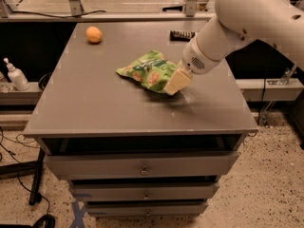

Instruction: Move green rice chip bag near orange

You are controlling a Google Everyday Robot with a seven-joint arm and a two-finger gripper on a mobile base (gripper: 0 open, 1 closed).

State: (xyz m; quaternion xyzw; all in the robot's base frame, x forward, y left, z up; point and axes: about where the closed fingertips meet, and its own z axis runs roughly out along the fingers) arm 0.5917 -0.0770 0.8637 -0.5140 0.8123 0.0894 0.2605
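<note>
The green rice chip bag [146, 69] is crinkly with a darker green oval and hangs tilted just above the grey table top [95, 103], with its shadow under it. My gripper [175, 83] is at the bag's right end, closing on its edge; one cream finger [178, 80] shows. The white arm comes in from the upper right. The orange [94, 34] sits at the far left of the table, well apart from the bag.
A dark bar wrapper [182, 33] lies at the table's far edge, partly behind my arm. A white pump bottle [14, 75] stands on a low shelf to the left. Drawers [142, 167] run below the table front.
</note>
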